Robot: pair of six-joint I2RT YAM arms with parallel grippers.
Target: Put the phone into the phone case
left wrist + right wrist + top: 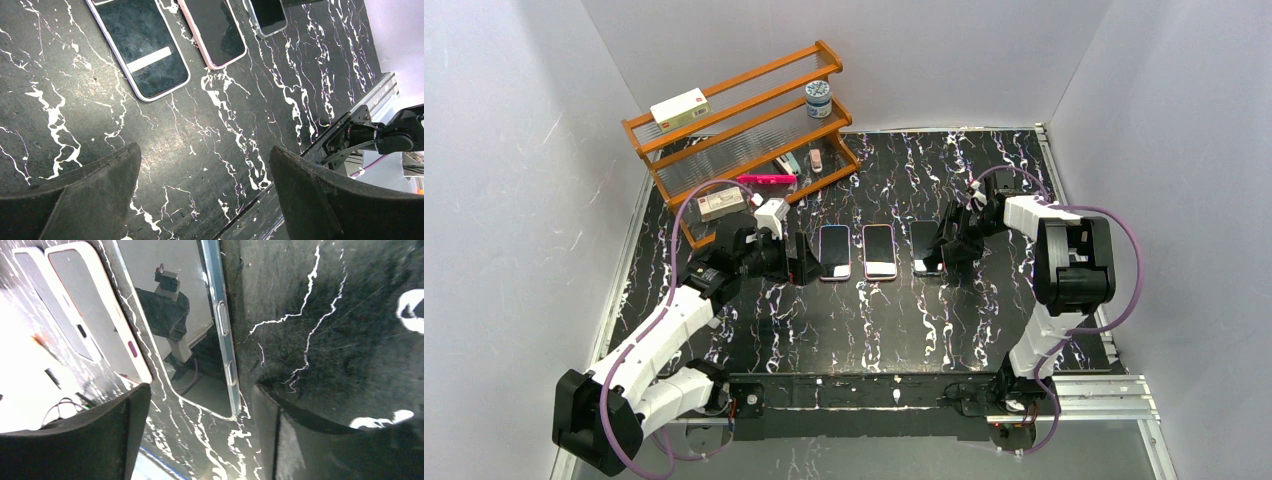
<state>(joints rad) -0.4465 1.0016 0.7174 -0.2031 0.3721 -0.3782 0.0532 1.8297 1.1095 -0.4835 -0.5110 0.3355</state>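
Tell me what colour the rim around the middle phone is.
Pale pink, on the middle phone; the left wrist view shows it best.

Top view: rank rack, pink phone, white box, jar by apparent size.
1. rack, clearly largest.
2. pink phone and white box: look about alike. The box sits higher on the rack, nearer the camera, so I won't rank them.
3. jar, smallest.
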